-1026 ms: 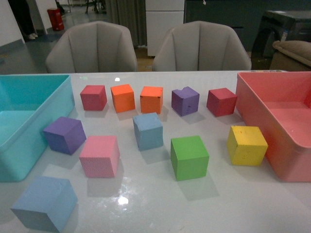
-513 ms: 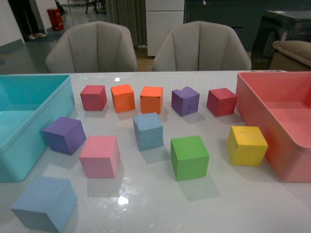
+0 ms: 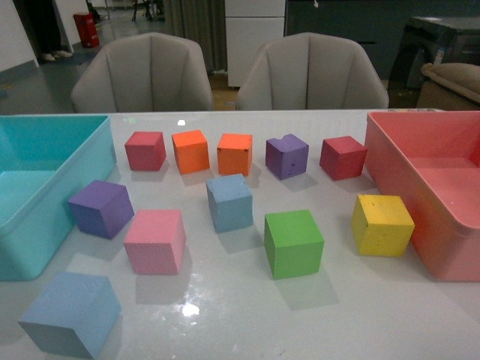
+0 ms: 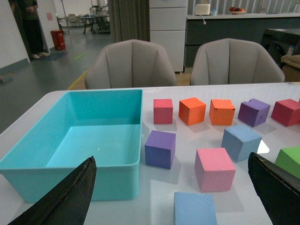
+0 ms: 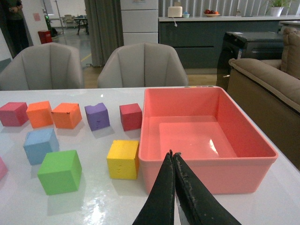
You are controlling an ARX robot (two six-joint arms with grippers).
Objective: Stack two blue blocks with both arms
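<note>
One light-blue block stands in the middle of the white table; it also shows in the left wrist view and the right wrist view. The other light-blue block sits at the near left corner; in the left wrist view it lies between my open fingers. My left gripper is open and empty short of it. My right gripper is shut and empty, in front of the pink bin. Neither arm shows in the front view.
A teal bin stands at the left, a pink bin at the right. Red, two orange, purple and dark red cubes form a back row. Purple, pink, green and yellow cubes lie nearer.
</note>
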